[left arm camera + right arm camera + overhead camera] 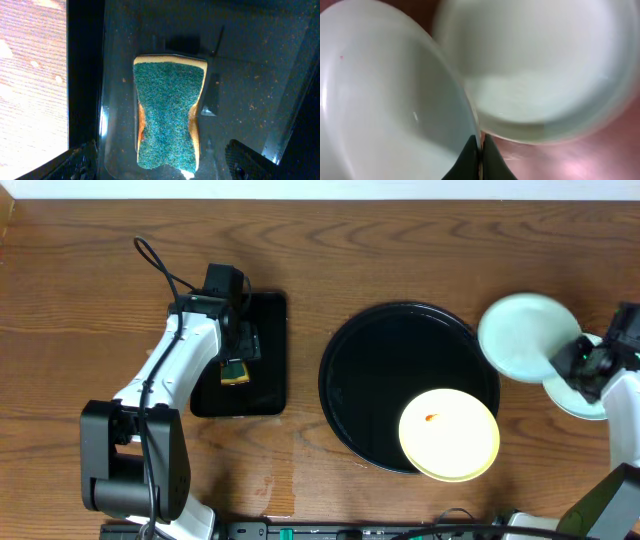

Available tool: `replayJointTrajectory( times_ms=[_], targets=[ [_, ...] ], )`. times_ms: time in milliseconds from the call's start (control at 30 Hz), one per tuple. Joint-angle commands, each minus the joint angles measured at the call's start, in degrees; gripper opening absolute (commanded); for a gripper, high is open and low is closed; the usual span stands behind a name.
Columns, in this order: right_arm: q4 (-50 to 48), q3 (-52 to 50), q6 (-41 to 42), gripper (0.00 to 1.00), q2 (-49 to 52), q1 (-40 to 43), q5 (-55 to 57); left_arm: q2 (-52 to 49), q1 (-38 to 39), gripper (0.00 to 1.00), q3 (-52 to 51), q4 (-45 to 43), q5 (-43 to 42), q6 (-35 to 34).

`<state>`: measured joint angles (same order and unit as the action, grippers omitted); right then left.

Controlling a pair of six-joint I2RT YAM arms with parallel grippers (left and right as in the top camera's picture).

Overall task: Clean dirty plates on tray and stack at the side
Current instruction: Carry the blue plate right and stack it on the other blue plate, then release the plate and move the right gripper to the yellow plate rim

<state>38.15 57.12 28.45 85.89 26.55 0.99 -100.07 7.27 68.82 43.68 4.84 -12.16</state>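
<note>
A pale yellow plate [449, 434] with a small orange-red spot lies on the large round black tray [380, 370], at its lower right. My right gripper [570, 360] is shut on the rim of a mint-blue plate [525, 335], held at the tray's right edge. In the right wrist view the fingers [481, 150] pinch that plate's rim [395, 100]. A second mint-blue plate [585, 402] lies on the wood under the arm; it also shows in the right wrist view [540, 65]. My left gripper [160, 167] is open over a green-topped sponge [167, 112].
The sponge [235, 372] lies in a small rectangular black tray [265, 350] left of the round tray. Brown wood tabletop [90, 280] surrounds both. The table's front edge and arm bases run along the bottom.
</note>
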Motion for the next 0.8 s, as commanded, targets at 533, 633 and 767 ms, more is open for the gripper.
replayJointTrajectory(
  times_ms=[533,633,767],
  targets=[
    [1.5,0.2,2.8,0.02,1.2,14.6,10.2,0.7,-0.1,0.83,0.0,0.3,0.3,0.1],
    [-0.4,0.2,2.6,0.04,1.2,15.1,10.1,0.7,-0.1,0.83,0.0,0.3,0.3,0.1],
    [-1.7,0.2,-1.0,0.42,1.2,15.0,4.3,0.7,-0.1,0.83,0.0,0.3,0.3,0.1]
  ],
)
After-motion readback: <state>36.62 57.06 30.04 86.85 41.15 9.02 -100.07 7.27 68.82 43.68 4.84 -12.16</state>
